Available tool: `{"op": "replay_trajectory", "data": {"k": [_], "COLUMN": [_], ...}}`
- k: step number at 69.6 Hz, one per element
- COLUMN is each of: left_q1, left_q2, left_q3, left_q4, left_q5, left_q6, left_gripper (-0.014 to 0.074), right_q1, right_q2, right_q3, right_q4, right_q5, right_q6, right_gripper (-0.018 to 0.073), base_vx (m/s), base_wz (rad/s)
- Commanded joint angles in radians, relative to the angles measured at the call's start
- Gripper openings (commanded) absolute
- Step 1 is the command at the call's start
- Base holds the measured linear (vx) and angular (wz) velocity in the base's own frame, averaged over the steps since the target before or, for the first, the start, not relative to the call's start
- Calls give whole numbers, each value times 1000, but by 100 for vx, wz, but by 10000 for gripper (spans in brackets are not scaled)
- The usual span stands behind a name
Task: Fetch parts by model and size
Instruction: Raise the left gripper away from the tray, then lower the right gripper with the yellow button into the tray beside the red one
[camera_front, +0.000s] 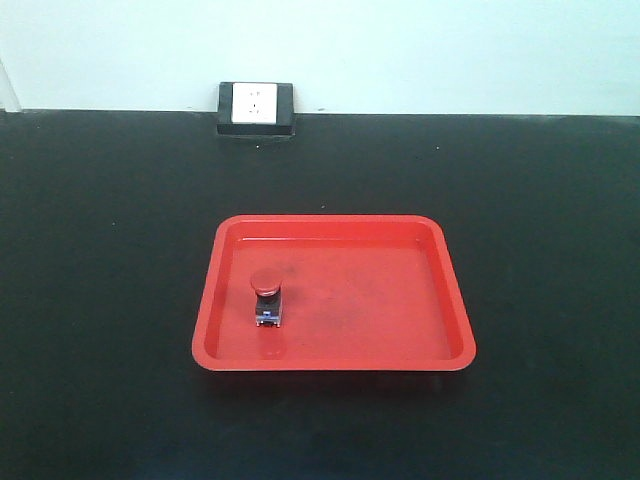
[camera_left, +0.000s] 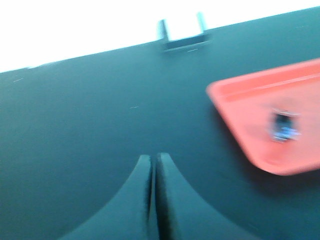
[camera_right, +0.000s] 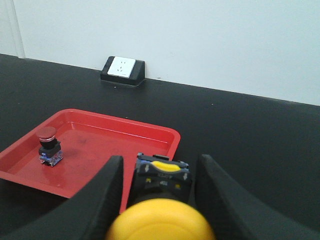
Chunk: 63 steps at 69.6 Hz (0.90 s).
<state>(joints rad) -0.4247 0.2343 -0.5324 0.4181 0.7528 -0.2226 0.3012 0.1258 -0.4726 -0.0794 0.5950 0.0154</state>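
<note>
Holding the yellow-capped switch (camera_right: 159, 220) between the fingers of my right tool (camera_right: 160, 161), I have it lying with its cap toward the wrist camera. Its block base points out toward the near corner of the red tray (camera_right: 105, 142). The tool looks clamped on the body just behind the cap.

I judge the part light and rigid, made of hard plastic. The smooth domed cap would slip, so the squarer block is the surer place to grip.

The red-capped switch (camera_front: 267, 295) stands upright in the tray's left part, cap up. My left tool (camera_left: 153, 159) hangs over the black desk (camera_front: 100, 300) to the tray's left, fingers pressed together and holding nothing. A wall socket (camera_front: 255, 105) sits at the desk's far edge.
</note>
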Motion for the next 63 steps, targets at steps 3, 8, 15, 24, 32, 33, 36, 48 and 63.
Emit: {"op": "replay_trajectory", "data": {"k": [3, 8, 15, 24, 32, 33, 36, 48, 63], "left_q1": [-1, -1, -1, -1, -1, -1, -1, -1, -1], "left_q2": [-90, -134, -168, -169, -169, -169, -169, -169, -169], "left_q3": [-3, -2, -2, -2, -2, -2, -2, -2, -2], "left_q4": [-158, -207, -210, -206, -206, -206, -206, -206, -208], "left_q5": [-38, -33, -28, -8, -2, -2, 3, 17, 17], "left_q6": [155, 205, 214, 223, 223, 223, 223, 223, 223], "left_gripper": [-5, -5, -5, -5, -5, -5, -5, -5, -3], "right_q1": [0, 0, 0, 0, 0, 0, 0, 0, 18], "right_q2": [24, 45, 97, 207, 336, 365, 423, 668, 926], "right_q3": [-26, -26, -26, -29, -50, -56, -78, -218, -404], "right_q4": [-6, -6, -3, 5, 42, 46, 55, 58, 95], "right_q5": [-88, -89, -109, -199, -266, -270, -270, -270, -254], "right_q6": [-4, -4, -4, -4, -5, -7, -9, -21, -32], "right_gripper": [-2, -2, -2, -2, -2, -2, -2, -2, -2], "base_vx": [0, 0, 0, 0, 0, 0, 0, 0, 0], "base_wz": [0, 0, 0, 0, 0, 0, 0, 0, 0]}}
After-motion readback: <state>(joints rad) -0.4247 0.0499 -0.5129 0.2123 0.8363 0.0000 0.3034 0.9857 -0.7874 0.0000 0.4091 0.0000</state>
